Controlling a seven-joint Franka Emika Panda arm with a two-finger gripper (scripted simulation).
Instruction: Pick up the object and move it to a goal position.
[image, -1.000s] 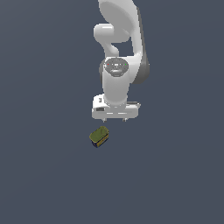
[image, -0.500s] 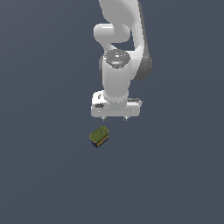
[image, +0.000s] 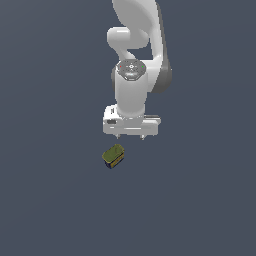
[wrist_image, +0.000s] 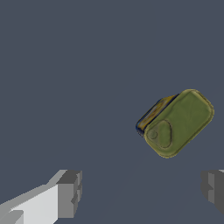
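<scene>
— Wrist view first: how does our claw stand?

— Spread wide and empty. We see one grey fingertip on one side and the other at the frame's far edge, with bare table between them. The object lies flat beyond the fingertips, olive top toward the camera, off the line between the fingers rather than centred in the gap.

— And what has changed?

— Over the last second our arm has barely moved, with at most a slight drift toward the exterior view's left. In the exterior view the claw now hangs near the object, which has not moved and sits slightly toward that view's left of the fingers.

— What does that mean for the task?

— We judge that we are late in the approach: nothing is grasped yet. We would need to move forward over the object, shift sideways and turn the claw before lowering and closing. No goal marker shows.
</scene>
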